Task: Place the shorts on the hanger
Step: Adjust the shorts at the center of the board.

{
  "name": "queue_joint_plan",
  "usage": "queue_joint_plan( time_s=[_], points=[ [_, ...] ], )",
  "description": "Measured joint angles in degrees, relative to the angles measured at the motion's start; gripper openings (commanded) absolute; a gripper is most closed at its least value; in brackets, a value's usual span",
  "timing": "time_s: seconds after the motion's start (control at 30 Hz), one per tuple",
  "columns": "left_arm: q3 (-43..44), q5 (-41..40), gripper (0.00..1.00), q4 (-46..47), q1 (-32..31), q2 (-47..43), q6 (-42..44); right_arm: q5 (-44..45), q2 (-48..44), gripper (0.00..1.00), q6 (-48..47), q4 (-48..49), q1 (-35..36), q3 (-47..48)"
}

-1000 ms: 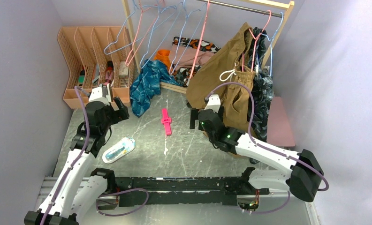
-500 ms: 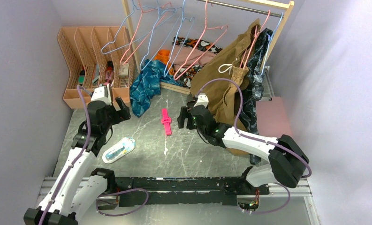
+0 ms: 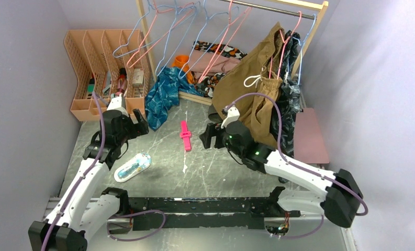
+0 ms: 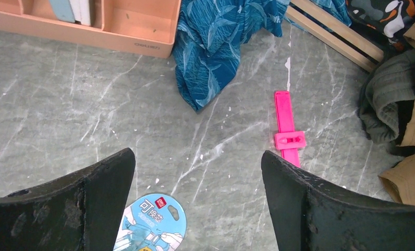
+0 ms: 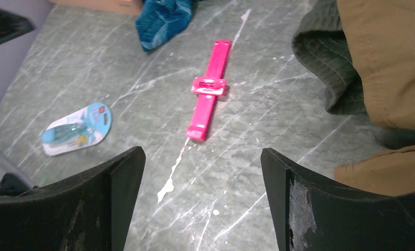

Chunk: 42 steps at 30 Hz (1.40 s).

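Note:
The teal leaf-print shorts (image 3: 163,94) lie crumpled on the table against the clothes rack's base, also seen in the left wrist view (image 4: 215,47) and at the top of the right wrist view (image 5: 160,15). A pink wire hanger (image 3: 219,46) hangs tilted from the rail among light-blue ones. My left gripper (image 3: 133,124) hovers open just left of the shorts, nothing between its fingers (image 4: 197,154). My right gripper (image 3: 209,137) is open and empty over the table (image 5: 202,151), in front of the hanging tan shorts.
A pink clip (image 3: 185,136) and a blue blister pack (image 3: 133,167) lie on the marble table between the arms. A peach file organizer (image 3: 103,63) stands back left. Tan shorts (image 3: 252,89) and a dark garment (image 3: 291,99) hang at the rack's right end, beside a pink box (image 3: 310,136).
The right gripper swung left, then back a little to the right, staying open. Hangers on the rail are swinging. The left gripper shifted slightly toward the shorts.

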Motion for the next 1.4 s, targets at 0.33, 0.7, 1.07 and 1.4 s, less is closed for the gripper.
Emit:
queue_joint_plan(
  time_s=[0.33,0.7,1.07,1.4],
  points=[
    [2.19,2.14,0.93,1.29,0.00,6.25,-1.86,-7.72,-13.16,0.86,-5.90,-9.07,1.38,-0.33],
    [6.78,3.41,0.93,4.33,0.00,13.27,-3.89,-10.82,-14.73,0.86,-12.20,-14.21,12.68,4.20],
    [7.48,8.87,0.72,12.17,0.00,26.40,-10.51,2.75,1.57,0.83,-12.50,-0.39,17.18,2.71],
    [13.00,7.56,0.59,14.97,-1.73,43.19,-12.87,6.84,-2.23,0.83,-12.41,0.00,17.18,1.99]
  ],
)
